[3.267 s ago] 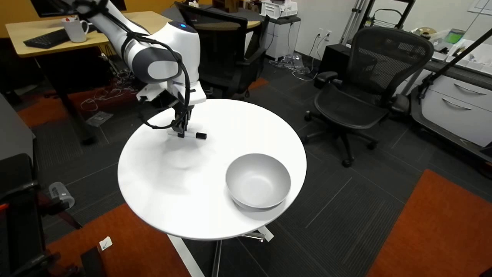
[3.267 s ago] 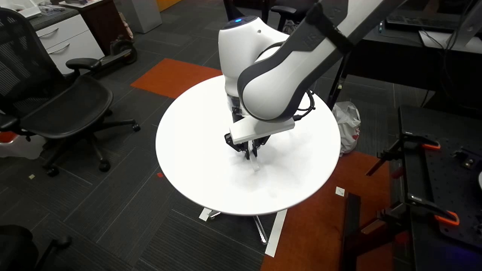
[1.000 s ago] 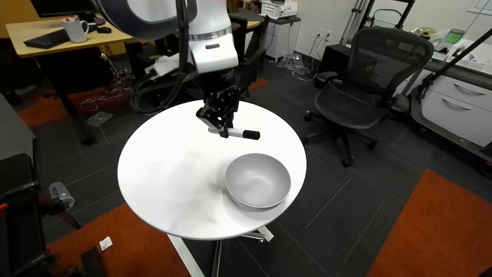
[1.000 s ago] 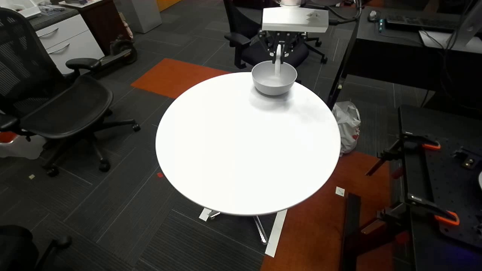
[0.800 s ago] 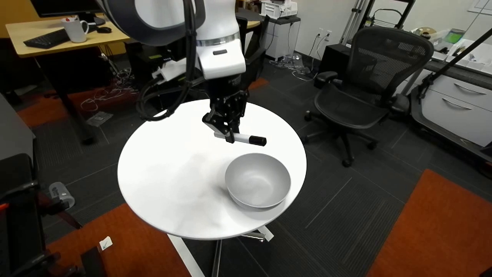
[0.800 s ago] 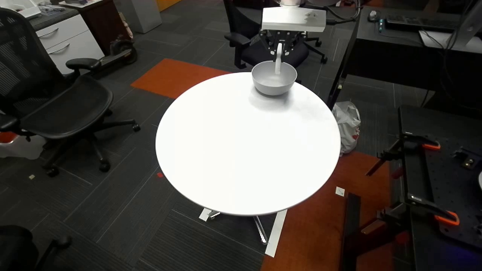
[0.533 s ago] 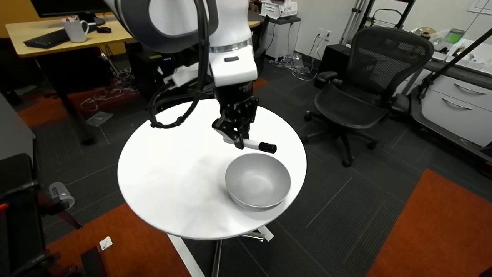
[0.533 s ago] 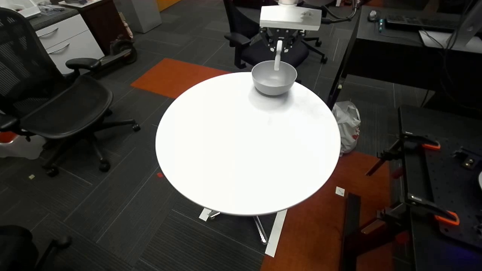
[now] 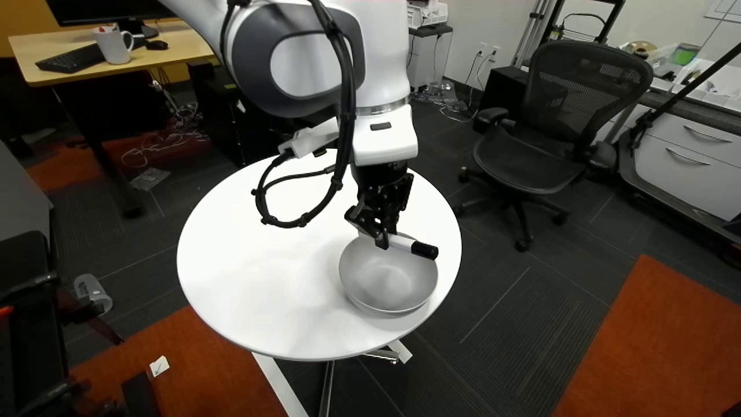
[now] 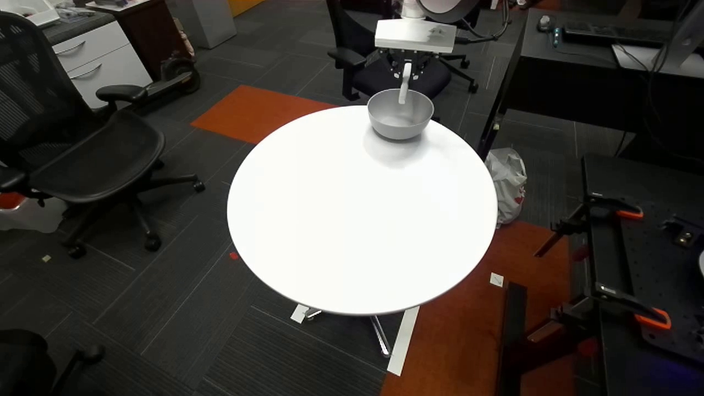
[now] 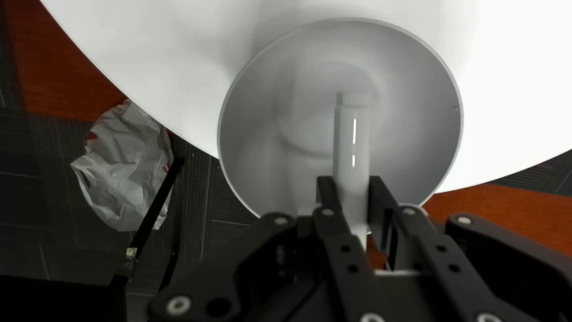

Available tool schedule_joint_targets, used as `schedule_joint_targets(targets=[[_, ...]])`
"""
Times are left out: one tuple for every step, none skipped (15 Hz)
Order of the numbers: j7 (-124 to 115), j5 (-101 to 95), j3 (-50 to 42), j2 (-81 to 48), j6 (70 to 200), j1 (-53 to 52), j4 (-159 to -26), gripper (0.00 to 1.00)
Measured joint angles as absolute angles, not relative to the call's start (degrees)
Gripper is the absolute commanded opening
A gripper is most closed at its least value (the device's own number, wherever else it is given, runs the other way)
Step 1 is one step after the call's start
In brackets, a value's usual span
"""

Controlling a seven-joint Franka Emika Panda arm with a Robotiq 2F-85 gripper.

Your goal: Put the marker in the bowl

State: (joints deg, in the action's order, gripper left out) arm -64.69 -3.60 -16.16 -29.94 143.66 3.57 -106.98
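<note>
The smooth, white, round tabletop [image 10: 357,220] supports the bowl [image 9: 382,284] near the tabletop's edge. The bowl is grey, plain-walled and deep; its upturned mouth suits a drop from above. The gripper [image 11: 351,188] has its black jaws closed on the marker [image 11: 352,145], holding the slim white barrel partway along, over the bowl, presumably for release. The marker's black end projects freely.
</note>
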Motion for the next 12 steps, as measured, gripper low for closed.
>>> schedule_joint_targets(targets=[[-64.7,-3.2,-16.2,-30.7,143.7,3.7,-106.4,0.59],[-64.7,-2.9,-16.2,-31.3,143.7,3.7,-105.9,0.66],[-64.7,-2.7,-16.2,-31.9,143.6,3.8,-105.4,0.75],[-64.7,-2.5,-16.2,-32.4,143.6,3.8,-105.0,0.84],[-64.7,-2.3,-16.2,-32.7,143.6,3.8,-104.7,0.90],[-64.7,-2.1,-16.2,-33.0,143.6,3.8,-104.4,0.97],[-64.7,-1.9,-16.2,-33.3,143.6,3.8,-104.2,1.00],[-64.7,-1.8,-16.2,-33.4,143.6,3.8,-104.0,1.00],[-64.7,-1.6,-16.2,-33.5,143.6,3.8,-103.9,1.00],[-64.7,-1.3,-16.2,-33.6,143.6,3.8,-103.7,1.00],[-64.7,-1.1,-16.2,-33.6,143.6,3.8,-103.7,1.00],[-64.7,-0.9,-16.2,-33.7,143.6,3.8,-103.6,1.00]])
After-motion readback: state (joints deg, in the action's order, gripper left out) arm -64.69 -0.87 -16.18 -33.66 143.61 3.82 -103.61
